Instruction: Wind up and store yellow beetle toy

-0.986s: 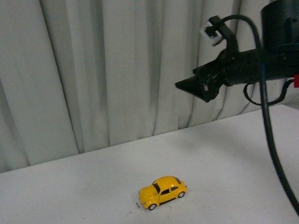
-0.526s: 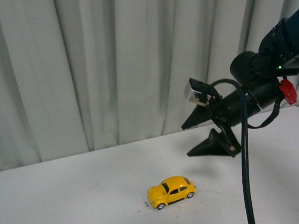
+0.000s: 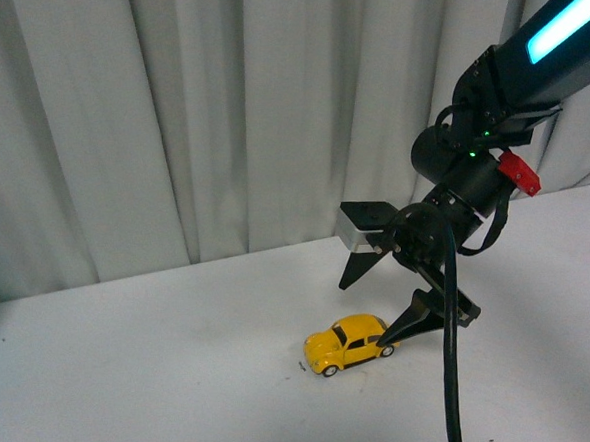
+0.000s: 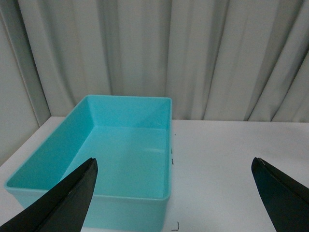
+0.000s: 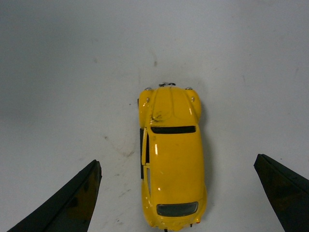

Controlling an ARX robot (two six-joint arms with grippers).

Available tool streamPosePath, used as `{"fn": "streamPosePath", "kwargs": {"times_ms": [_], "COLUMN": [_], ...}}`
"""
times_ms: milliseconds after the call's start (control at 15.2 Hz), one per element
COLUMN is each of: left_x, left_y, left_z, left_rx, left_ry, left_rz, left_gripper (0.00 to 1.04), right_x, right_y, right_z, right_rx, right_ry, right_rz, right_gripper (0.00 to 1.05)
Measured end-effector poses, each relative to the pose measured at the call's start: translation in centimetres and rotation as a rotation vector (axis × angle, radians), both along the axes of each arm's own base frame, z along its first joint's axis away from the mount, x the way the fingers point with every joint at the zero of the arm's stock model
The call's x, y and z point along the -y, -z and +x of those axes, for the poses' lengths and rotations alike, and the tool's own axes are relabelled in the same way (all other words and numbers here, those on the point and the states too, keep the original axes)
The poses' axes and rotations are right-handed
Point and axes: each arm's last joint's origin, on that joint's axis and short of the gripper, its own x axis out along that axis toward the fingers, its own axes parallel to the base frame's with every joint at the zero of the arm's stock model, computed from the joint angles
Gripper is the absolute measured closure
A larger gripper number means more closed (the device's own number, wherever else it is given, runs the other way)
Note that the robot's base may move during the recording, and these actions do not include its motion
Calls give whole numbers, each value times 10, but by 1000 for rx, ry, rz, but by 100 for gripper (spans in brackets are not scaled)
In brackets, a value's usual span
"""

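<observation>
Lower centre of front view: yellow beetle toy on white table, wheels down. Right gripper spread wide, car between fingers, untouched. Likely light, rigid, glossy-slippery; pinch across door sides, mid-body.

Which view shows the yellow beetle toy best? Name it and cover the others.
Right wrist view: the yellow beetle toy sits close, seen from above, roof and windows clear. The front view shows it small and side-on. The left wrist view shows a turquoise bin, no toy.
</observation>
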Motion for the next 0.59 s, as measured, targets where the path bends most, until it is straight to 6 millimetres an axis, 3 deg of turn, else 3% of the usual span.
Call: {"fn": "streamPosePath", "kwargs": {"times_ms": [592], "left_x": [0], "left_y": [0], "left_z": [0], "left_rx": [0], "left_ry": [0], "left_rz": [0], "left_gripper": [7], "right_x": [-19], "right_y": [31], "right_z": [5], "right_rx": [-10], "right_ry": [-54], "right_rz": [-90], "right_gripper": [7]}}
